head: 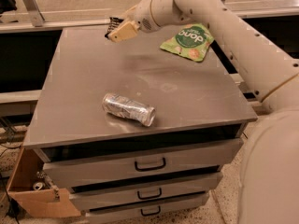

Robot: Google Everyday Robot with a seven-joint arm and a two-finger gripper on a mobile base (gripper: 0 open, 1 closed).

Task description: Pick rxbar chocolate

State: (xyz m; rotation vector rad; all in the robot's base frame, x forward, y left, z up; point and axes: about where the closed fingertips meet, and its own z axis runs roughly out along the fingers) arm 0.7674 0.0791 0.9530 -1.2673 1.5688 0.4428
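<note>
My gripper (117,31) hangs over the far left part of the metal table top (79,83), at the end of the white arm (243,41) that reaches in from the right. Its tan fingers (125,30) are shut on a small dark flat bar, the rxbar chocolate (112,25), which sticks out at the gripper's left end. The bar is lifted a little off the table. Most of the bar is hidden by the fingers.
A crushed silver can (128,109) lies on its side near the table's front middle. A green snack pouch (188,41) lies at the back right. Drawers (149,164) sit under the top. An open cardboard box (28,190) stands on the floor at the left.
</note>
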